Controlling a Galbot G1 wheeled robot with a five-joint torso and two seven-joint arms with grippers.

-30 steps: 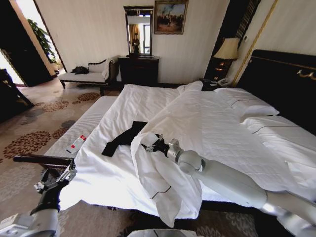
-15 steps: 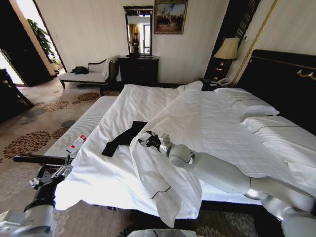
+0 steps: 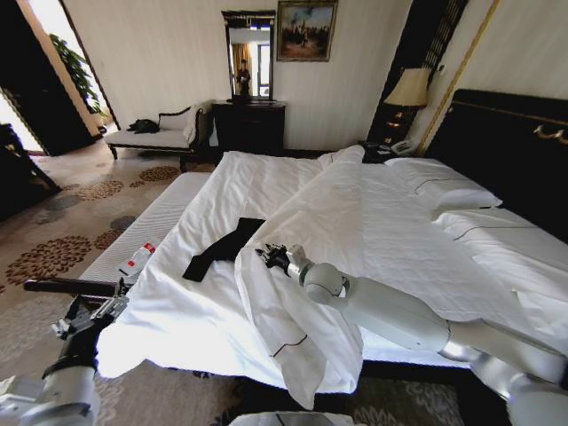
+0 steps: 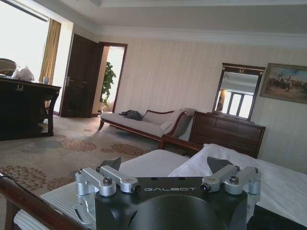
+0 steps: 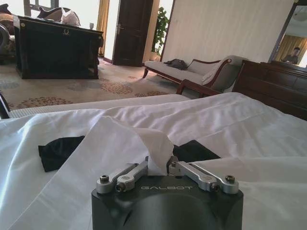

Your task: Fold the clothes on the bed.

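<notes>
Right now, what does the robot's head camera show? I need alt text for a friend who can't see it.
The right gripper, at the end of an arm stretched over a large white bed, pinches a fold of the white duvet that partly covers a crumpled black T-shirt. The left gripper hangs open beside the bed's near corner.

Grey arms, black "GALBOT" wrists, silver screwed fingers [image 5: 201,176].
</notes>
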